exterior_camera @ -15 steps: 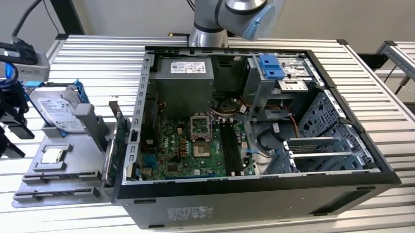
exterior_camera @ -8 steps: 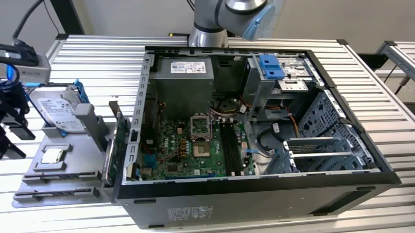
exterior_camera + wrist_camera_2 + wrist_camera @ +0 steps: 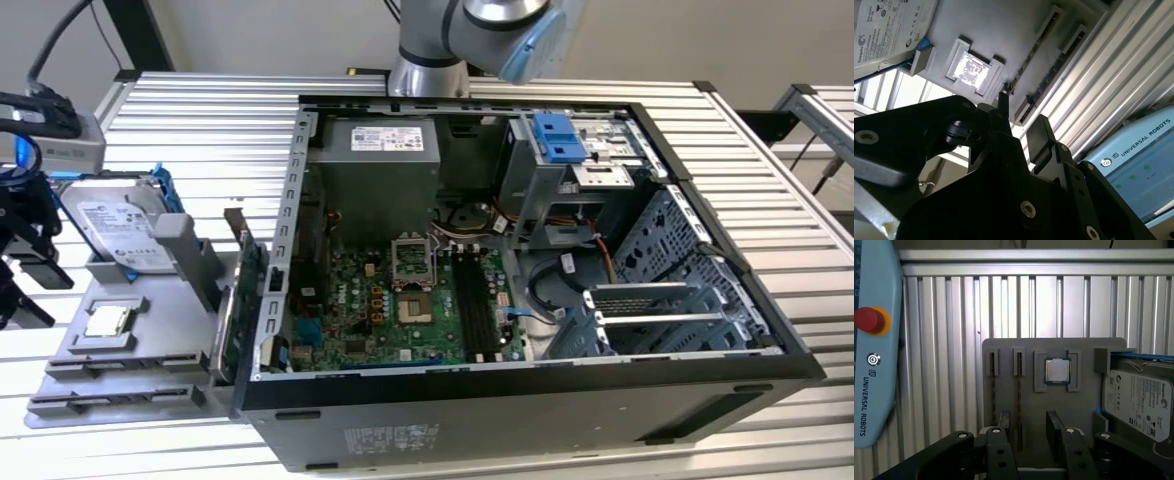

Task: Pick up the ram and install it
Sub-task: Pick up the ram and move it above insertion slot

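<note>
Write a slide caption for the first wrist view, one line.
Open end effector over the ram in its gray tray, next to processor chip and hard drive.

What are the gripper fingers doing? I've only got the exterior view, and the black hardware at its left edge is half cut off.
Observer: In the first wrist view the black two-finger gripper is open, fingers apart with nothing between them.
Operator: Lined up with anything?
Observer: Yes. The flat grey plastic tray has two narrow slots. The slot nearer the small square pale processor chip runs into the gap between the fingers.
Operator: Ram in it?
Observer: Likely the ram: a thin brownish strip runs along that slot. It's edge-on, so I can't confirm.
</note>
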You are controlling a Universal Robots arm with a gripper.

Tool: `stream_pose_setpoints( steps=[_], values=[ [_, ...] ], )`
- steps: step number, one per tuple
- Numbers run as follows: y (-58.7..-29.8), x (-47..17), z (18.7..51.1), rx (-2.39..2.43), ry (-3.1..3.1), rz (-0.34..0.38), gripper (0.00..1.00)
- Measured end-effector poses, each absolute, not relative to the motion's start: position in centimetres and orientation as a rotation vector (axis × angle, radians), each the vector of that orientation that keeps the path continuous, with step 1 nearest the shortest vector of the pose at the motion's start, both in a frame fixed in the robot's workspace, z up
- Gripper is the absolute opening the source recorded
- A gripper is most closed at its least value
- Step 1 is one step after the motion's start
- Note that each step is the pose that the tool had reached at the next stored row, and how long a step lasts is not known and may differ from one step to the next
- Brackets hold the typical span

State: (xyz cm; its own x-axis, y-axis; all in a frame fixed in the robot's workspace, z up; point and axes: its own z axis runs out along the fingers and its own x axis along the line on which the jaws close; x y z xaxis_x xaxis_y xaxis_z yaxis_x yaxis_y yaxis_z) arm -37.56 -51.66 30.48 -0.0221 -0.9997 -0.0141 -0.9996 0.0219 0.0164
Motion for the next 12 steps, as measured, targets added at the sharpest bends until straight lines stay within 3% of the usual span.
stream_pose_setpoints(
  steps=[12],
  values=[
    [-51.85,-37.55,30.18,2.195,-2.244,-0.036,1.00]
  ],
)
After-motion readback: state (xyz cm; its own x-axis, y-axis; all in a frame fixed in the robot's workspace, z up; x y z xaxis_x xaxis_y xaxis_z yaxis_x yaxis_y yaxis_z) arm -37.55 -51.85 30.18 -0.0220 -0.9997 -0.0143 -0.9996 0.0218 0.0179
